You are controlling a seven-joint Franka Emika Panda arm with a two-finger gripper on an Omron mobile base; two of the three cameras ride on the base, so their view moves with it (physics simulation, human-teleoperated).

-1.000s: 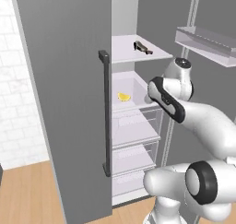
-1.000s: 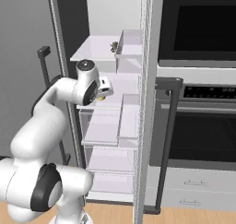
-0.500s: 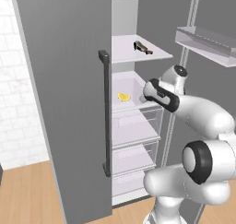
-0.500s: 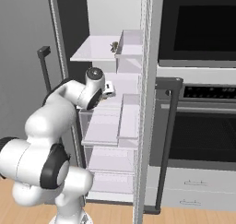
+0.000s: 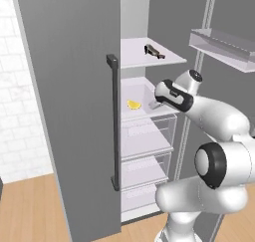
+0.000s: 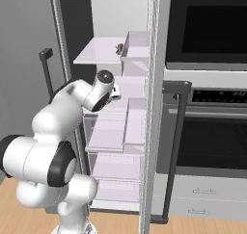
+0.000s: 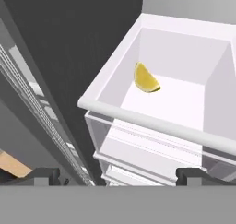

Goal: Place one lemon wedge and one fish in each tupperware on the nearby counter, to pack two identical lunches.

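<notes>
Lemon wedge [image 7: 146, 79], yellow, crescent-shaped

Inside the open fridge [image 5: 149, 136], the top shelf [image 5: 144, 59] carries a small dark fish [image 5: 153, 50] toward its back right part. One level below that shelf, a white drawer-like bin [image 7: 152, 121] holds a yellow lemon wedge [image 7: 146, 79] on its floor, near the left wall. Lower shelves sit beneath it.
</notes>
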